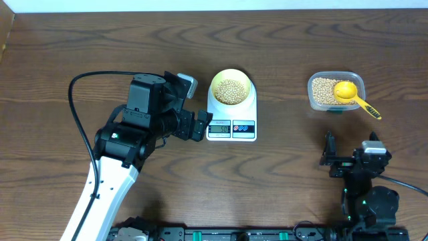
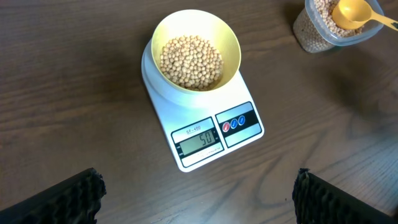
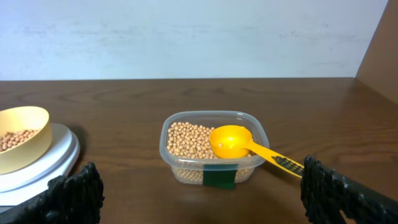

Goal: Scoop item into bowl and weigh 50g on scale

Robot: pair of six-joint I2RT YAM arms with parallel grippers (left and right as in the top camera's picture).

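Small round beige beans (image 2: 191, 61) partly fill the pale yellow bowl (image 2: 196, 23), which sits on the rear platform of the white scale (image 2: 198, 113), whose display reads 50. To the right, well apart, a clear tub (image 3: 214, 114) holds more beans and a bright yellow scoop (image 3: 232, 142), its handle overhanging the rim. Left gripper (image 2: 199, 200): jaws spread wide, empty, hovering just beside the scale's left front. Right gripper (image 3: 208, 198): likewise wide and empty, on the near side of the tub. All rest on a dark wooden table (image 1: 60, 53).
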